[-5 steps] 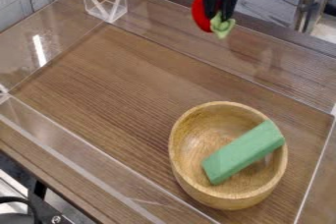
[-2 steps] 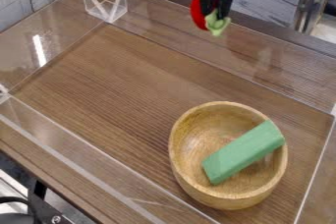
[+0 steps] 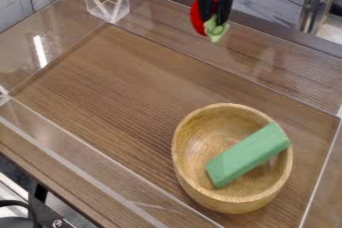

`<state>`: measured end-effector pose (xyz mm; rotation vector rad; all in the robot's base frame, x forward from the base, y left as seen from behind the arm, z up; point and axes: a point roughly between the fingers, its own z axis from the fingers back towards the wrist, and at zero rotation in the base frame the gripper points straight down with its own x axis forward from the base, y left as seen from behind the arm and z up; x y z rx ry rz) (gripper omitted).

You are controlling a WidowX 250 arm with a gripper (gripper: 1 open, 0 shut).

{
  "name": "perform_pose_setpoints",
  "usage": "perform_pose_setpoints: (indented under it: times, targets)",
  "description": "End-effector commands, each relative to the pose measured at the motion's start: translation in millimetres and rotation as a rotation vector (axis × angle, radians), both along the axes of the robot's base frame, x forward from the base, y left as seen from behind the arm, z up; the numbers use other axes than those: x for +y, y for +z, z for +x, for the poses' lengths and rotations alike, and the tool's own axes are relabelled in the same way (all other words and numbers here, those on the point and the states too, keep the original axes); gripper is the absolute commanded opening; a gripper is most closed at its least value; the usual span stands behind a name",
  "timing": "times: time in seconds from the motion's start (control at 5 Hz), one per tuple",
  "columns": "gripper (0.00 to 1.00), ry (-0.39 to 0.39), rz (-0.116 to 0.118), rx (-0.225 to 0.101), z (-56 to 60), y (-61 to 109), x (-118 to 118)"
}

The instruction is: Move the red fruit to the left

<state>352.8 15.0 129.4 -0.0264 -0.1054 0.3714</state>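
A round wooden bowl (image 3: 195, 186) sits on the desk (image 3: 127, 87) in the lower right of the frame. Inside it lies a green block (image 3: 250, 155), rectangular with softened edges, set on a slant: one end points to the upper right, the other to the lower left. The block leans toward the right side of the bowl, its upper end reaching the rim there, while bare pale wood shows along the bowl's left side and bottom. A second item, a small clear angular piece with white edges (image 3: 107, 5), stands near the desk's far edge in the upper left; whether it is a container cannot be told. The end effector (image 3: 211, 12), dark and partly cut off by the top of the frame, is at the upper middle, right of the clear piece. Its jaws are closed around the red fruit (image 3: 198, 17), gripping it rather than standing wide. The fruit's red side shows to the left of the dark fingers, and its green leafy cap shows below and to the right. The fruit is well apart from the bowl, toward the far side of the desk; whether its underside touches the wood cannot be told from this view. A black cable curves through the lower left corner.
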Motion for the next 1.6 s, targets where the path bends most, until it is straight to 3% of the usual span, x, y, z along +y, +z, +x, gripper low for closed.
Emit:
perform_pose_setpoints:
  times: [0.0, 0.6, 0.8, 1.2, 1.4]
  targets:
    - [0.0, 0.006, 0.005, -0.048, -2.3, 17.6, -14.5]
    - [0.0, 0.063, 0.074, -0.024, -16.3, -4.8, 97.1]
    - [0.0, 0.077, 0.094, -0.024, -14.7, -17.6, 125.8]
    - [0.0, 0.212, 0.11, -0.02, 2.7, -9.7, 154.7]
    - [0.0, 0.228, 0.121, -0.011, 7.3, -23.3, 167.7]
